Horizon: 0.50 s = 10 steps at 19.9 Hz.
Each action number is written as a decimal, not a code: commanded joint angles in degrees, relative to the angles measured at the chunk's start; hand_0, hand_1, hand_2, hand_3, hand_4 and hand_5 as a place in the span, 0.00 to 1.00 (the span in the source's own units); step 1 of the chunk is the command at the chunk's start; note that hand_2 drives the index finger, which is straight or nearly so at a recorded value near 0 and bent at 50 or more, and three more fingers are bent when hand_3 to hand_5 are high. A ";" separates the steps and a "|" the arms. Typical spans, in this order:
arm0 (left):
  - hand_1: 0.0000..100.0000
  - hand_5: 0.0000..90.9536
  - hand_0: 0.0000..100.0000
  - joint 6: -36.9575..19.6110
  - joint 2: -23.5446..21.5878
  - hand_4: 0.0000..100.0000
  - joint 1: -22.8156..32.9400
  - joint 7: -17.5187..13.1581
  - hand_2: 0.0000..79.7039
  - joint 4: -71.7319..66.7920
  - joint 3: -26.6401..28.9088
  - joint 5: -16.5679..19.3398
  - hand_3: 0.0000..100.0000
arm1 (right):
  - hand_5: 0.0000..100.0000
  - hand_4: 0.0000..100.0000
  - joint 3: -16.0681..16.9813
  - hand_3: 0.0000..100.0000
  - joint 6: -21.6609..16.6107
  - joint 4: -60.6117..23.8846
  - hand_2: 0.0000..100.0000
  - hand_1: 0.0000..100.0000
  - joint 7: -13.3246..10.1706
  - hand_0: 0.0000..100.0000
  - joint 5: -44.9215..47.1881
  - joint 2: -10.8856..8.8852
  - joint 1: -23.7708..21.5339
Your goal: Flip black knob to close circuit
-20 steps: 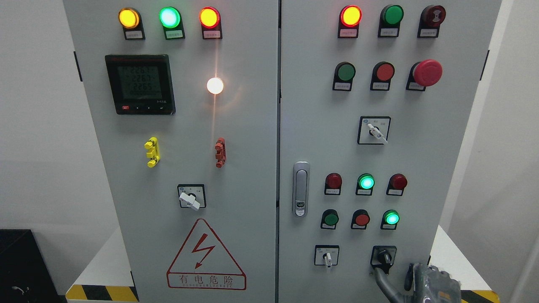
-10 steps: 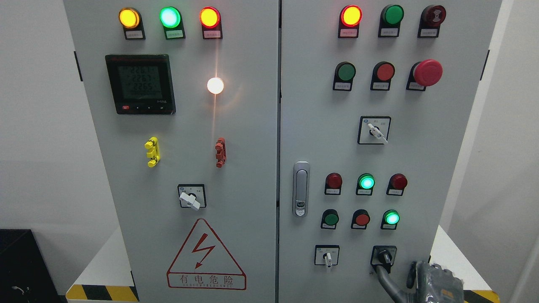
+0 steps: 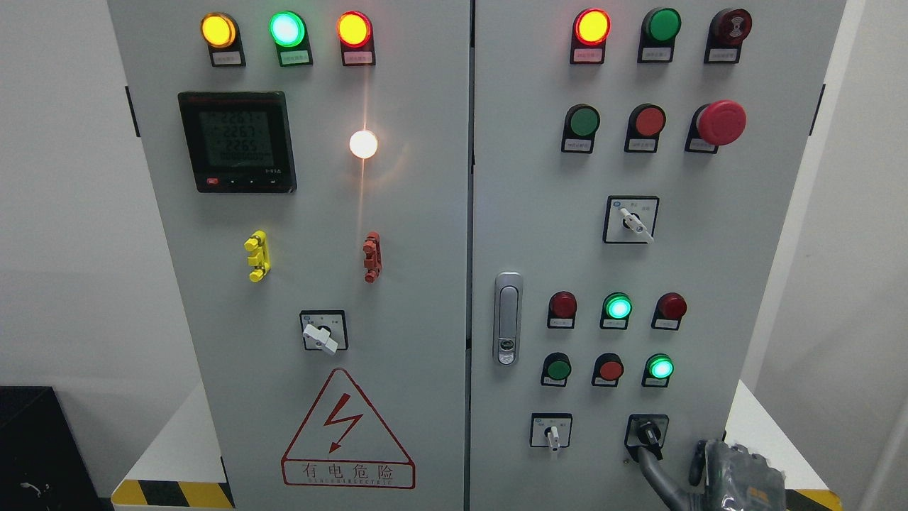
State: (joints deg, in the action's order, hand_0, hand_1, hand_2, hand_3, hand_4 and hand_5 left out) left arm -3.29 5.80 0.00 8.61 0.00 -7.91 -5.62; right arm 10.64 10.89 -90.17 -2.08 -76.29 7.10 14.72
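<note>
Cabinet: a tall grey sheet-metal control cabinet (image 3: 425, 213) with two doors fills the head view, rising above and to the left of the hand.
Desk: a white desk (image 3: 762, 426) edged in yellow-and-black hazard striping carries the cabinet; its bare corner lies just right of the hand.
Meter: a black square digital panel meter (image 3: 237, 141) with a lit green readout sits far up and to the left of the hand.
Warning sign: a red triangular lightning-bolt sticker (image 3: 347, 429) is level with the hand, well off to its left.
Right hand: the robot's grey-gloved right hand (image 3: 738, 479) comes in at the lower right corner, one dark finger (image 3: 656, 472) stretched up and leftward with its tip at the knob's lower end, the other fingers loosely bunched and grasping nothing.
Stop button: a red mushroom-head push button (image 3: 721, 121) stands high above the hand.
Lamps: two round green indicator lamps (image 3: 618, 307) glow above the hand, up and to its left.
Black knob: the small black rotary selector knob (image 3: 647, 431) on a black square plate sits just up and left of the hand, its lever pointing roughly downward.
</note>
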 commanded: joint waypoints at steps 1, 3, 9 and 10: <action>0.56 0.00 0.12 0.04 0.00 0.00 1.32 0.00 0.00 1.67 0.00 0.00 0.00 | 1.00 0.93 1.05 1.00 -0.08 -0.01 0.82 0.00 0.06 0.00 0.17 -0.15 0.05; 0.56 0.00 0.12 0.04 0.00 0.00 1.31 0.00 0.00 1.67 0.00 0.00 0.00 | 1.00 0.93 1.14 1.00 -0.16 -0.01 0.81 0.00 0.06 0.00 0.17 -0.15 0.13; 0.56 0.00 0.12 0.04 0.00 0.00 1.32 0.00 0.00 1.67 0.00 0.00 0.00 | 1.00 0.93 1.40 1.00 -0.25 -0.18 0.81 0.00 -0.03 0.00 0.26 -0.15 0.22; 0.56 0.00 0.12 0.04 0.00 0.00 1.23 0.00 0.00 1.67 0.00 0.00 0.00 | 1.00 0.93 1.40 1.00 -0.25 -0.27 0.81 0.00 -0.03 0.00 0.26 -0.15 0.22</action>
State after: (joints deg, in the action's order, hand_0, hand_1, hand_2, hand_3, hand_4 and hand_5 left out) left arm -3.29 5.80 0.00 8.61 0.00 -7.91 -5.62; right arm 11.34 10.58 -90.18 -2.01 -76.11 7.03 14.86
